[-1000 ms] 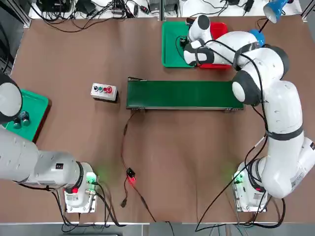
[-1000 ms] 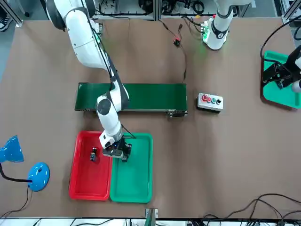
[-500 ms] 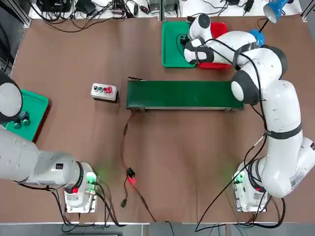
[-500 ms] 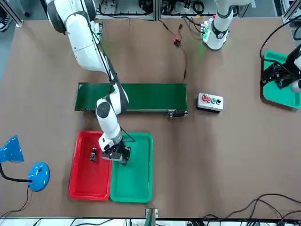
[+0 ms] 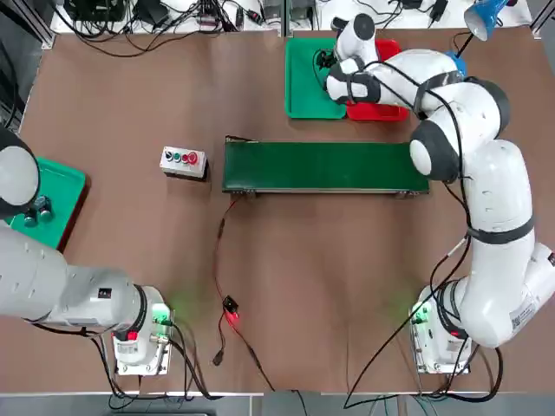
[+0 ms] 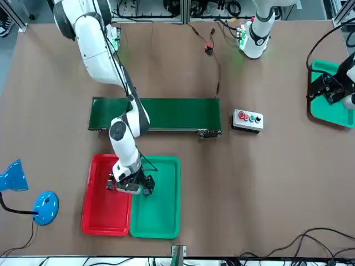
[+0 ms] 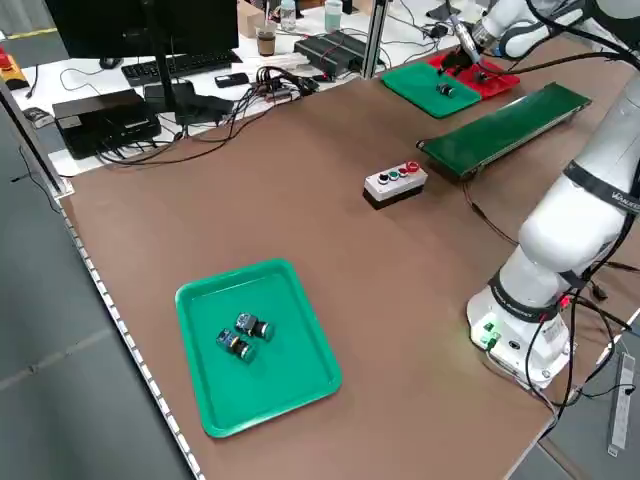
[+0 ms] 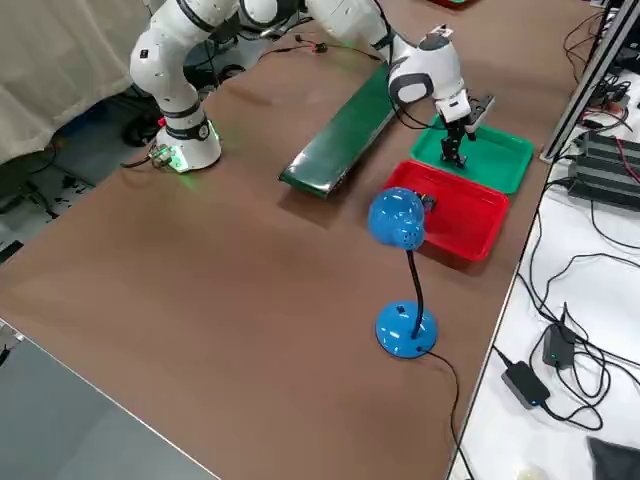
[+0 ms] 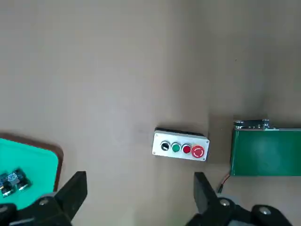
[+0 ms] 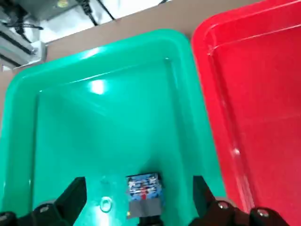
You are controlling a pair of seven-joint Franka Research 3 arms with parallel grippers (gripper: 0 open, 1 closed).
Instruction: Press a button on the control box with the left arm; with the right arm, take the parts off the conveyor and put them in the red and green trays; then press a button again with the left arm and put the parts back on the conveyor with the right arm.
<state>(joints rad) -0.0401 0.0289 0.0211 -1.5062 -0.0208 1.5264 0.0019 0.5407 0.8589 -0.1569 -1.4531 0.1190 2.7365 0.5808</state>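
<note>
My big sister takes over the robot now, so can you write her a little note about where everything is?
Right gripper: open, over the green tray by the conveyor; a small part lies in that tray between its fingers, let go.
Left gripper: open, parked high over the table, away from the control box.
Red tray: holds one small part.
Conveyor: no parts show on the belt.
Another green tray at the robot's left holds two parts.
Done: parts sorted into trays, it seems.
Left: lift the right arm away, press a button with the left, return the parts to the conveyor.
</note>
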